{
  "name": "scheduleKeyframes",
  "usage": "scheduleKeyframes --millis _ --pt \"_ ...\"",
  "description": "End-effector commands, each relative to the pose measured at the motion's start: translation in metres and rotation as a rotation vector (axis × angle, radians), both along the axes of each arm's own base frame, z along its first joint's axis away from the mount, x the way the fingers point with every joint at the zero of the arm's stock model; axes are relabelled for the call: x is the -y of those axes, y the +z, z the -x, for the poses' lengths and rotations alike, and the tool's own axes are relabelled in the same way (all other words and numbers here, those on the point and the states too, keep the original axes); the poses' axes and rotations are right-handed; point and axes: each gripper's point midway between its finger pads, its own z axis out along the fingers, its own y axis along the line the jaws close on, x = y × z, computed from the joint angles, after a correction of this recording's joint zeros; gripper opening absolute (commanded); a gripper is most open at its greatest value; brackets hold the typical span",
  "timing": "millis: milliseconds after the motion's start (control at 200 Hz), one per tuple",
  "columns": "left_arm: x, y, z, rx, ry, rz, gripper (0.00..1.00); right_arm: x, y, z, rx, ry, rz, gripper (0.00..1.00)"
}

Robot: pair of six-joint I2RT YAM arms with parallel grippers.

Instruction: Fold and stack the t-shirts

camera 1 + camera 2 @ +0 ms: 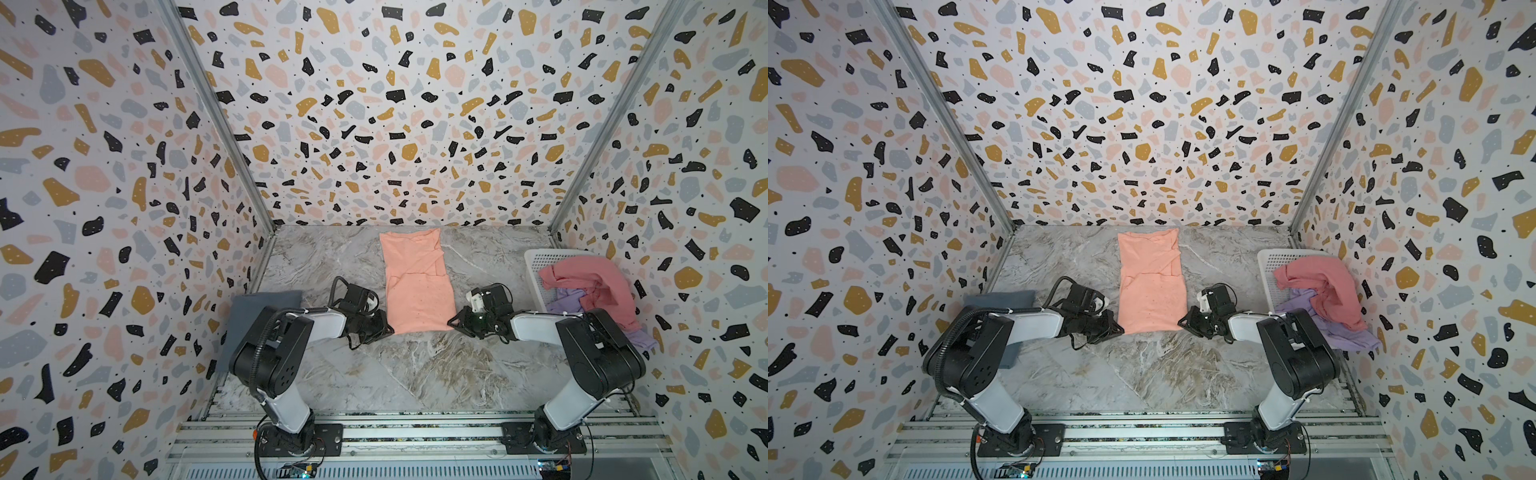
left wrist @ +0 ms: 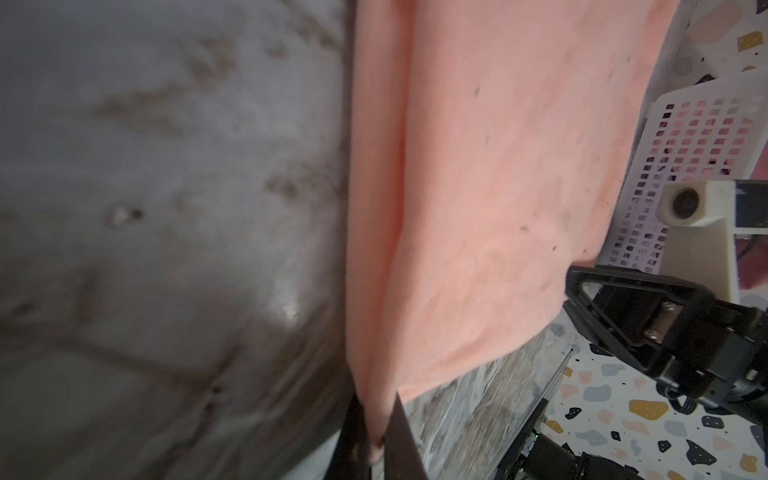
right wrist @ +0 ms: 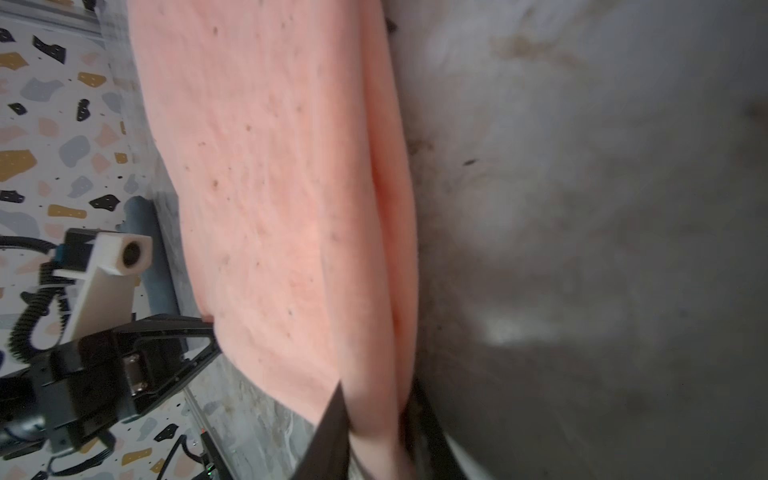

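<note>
Since cotton this thin is light, limp and has no stiffness of its own, the peach tee (image 1: 415, 286) will likely sag and drag wherever it is not held, so its two near corners look like the right places to take it. It lies along the middle of the surface (image 1: 415, 374) as a long strip with the sleeves turned in and its far end close to the back wall. The left hand (image 2: 376, 436) is closed on the near left corner, with cloth bunched between its jaws. The right hand (image 3: 376, 432) is closed on the near right corner in the same way. Raising both corners evenly and carrying them toward the far end should halve the strip. An uneven pull would probably skew the fold, and a shallow pinch could slip off. A grey tee (image 1: 266, 303) lies folded at the left, partly behind the left arm. A rose tee (image 1: 590, 282) and a lavender tee (image 1: 567, 301) hang unfolded over the basket (image 1: 540, 262) at the right.
</note>
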Motion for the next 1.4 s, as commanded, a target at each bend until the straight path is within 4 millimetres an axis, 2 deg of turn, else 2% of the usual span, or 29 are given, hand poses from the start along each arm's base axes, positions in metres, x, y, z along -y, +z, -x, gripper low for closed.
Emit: scheduleKeyframes --millis 0,115,225,350,410,501,571,651,766,896,986,1076,1176,1201,1247,1262,1317,1337,1362,1397 --pt "-0.004 0.000 0.008 0.011 0.002 -0.013 0.00 -0.008 0.014 0.001 0.036 0.043 0.036 0.05" --pt "-0.018 0.006 0.032 0.006 -0.052 -0.076 0.00 -0.009 0.023 0.034 0.043 0.124 0.124 0.00" --pt "-0.031 0.020 0.067 -0.012 -0.147 -0.117 0.00 -0.003 0.026 0.082 0.001 0.185 0.176 0.00" --pt "-0.039 0.044 0.111 -0.034 -0.206 -0.078 0.00 -0.004 0.052 0.127 -0.010 0.223 0.175 0.00" --pt "-0.036 0.065 0.116 -0.002 -0.185 -0.018 0.00 -0.007 0.073 0.135 0.026 0.221 0.152 0.00" --pt "-0.026 0.113 0.102 0.108 -0.144 0.072 0.00 -0.011 0.106 0.128 0.094 0.193 0.102 0.00" --pt "-0.021 0.140 0.086 0.168 -0.156 0.074 0.00 -0.013 0.127 0.114 0.146 0.165 0.088 0.00" --pt "-0.011 0.175 0.058 0.279 -0.151 0.097 0.00 -0.019 0.149 0.089 0.213 0.148 0.080 0.01" --pt "0.003 0.196 0.020 0.356 -0.161 0.104 0.00 -0.021 0.162 0.046 0.276 0.116 0.071 0.01" --pt "0.018 0.192 -0.024 0.368 -0.188 0.066 0.00 -0.020 0.174 -0.014 0.347 0.083 0.051 0.01" --pt "0.024 0.191 -0.065 0.388 -0.173 0.050 0.00 -0.018 0.176 -0.057 0.375 0.070 0.041 0.00" --pt "0.027 0.184 -0.108 0.394 -0.151 0.044 0.00 -0.018 0.165 -0.100 0.376 0.079 0.024 0.01" --pt "0.022 0.157 -0.167 0.371 -0.081 0.017 0.01 -0.016 0.146 -0.148 0.367 0.070 0.035 0.02" --pt "0.019 0.146 -0.181 0.348 -0.062 0.009 0.06 -0.014 0.139 -0.160 0.360 0.061 0.032 0.05" --pt "0.019 0.135 -0.207 0.334 -0.038 0.040 0.09 -0.014 0.133 -0.182 0.369 0.060 0.001 0.18" --pt "0.019 0.131 -0.215 0.329 -0.024 0.043 0.10 -0.015 0.130 -0.188 0.372 0.062 -0.013 0.24" --pt "0.013 0.115 -0.243 0.306 0.038 0.052 0.19 -0.014 0.130 -0.214 0.400 0.057 -0.062 0.61" --pt "0.010 0.113 -0.253 0.308 0.058 0.055 0.23 -0.014 0.130 -0.222 0.411 0.057 -0.074 0.70" --pt "0.006 0.109 -0.263 0.305 0.083 0.053 0.32 -0.012 0.132 -0.232 0.429 0.053 -0.082 0.74" --pt "0.000 0.105 -0.277 0.302 0.121 0.061 0.46 -0.008 0.135 -0.244 0.444 0.033 -0.071 0.76"
